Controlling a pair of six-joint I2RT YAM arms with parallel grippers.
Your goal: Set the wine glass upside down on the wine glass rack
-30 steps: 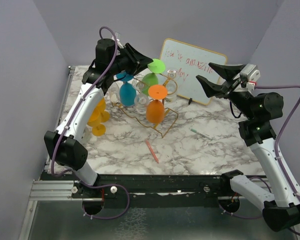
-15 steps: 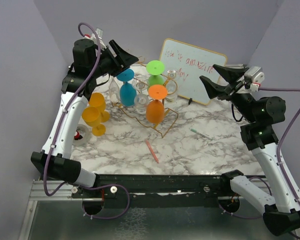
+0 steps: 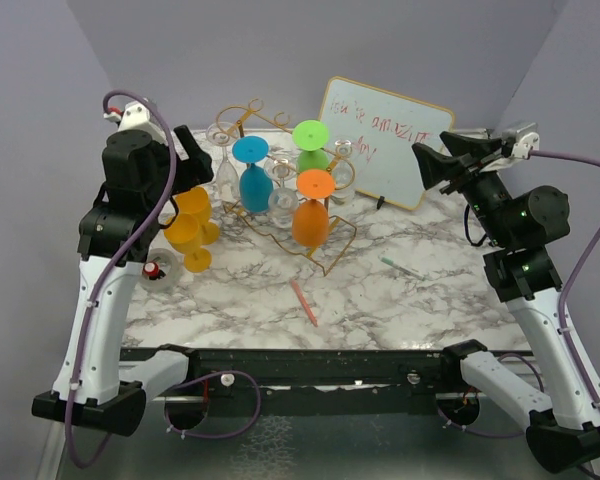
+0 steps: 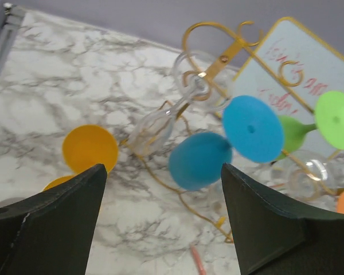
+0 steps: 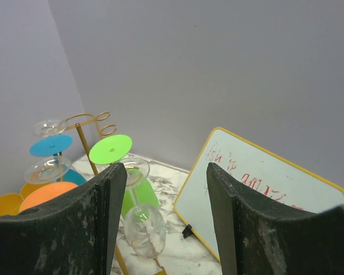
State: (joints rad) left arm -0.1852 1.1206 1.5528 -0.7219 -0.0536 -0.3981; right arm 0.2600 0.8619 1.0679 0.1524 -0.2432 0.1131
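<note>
So the left fingers [image 4: 51, 220] and right fingers [image 5: 74, 229] both gape wide, holding nothing; blue wine glass [image 3: 255, 185] hangs upside down on the gold rack [image 3: 242, 111].

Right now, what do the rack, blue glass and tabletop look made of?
Wine glass rack: thin shiny gold wire, likely metal. Blue glass: solid colour, dull sheen, probably plastic. Table: white with grey veins, marble look; possibly laminate.

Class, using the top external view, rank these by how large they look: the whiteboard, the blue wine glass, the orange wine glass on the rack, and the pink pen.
1. whiteboard: clearly largest.
2. blue wine glass and orange wine glass: they look alike, so no ranking between them.
3. pink pen: smallest.
</note>
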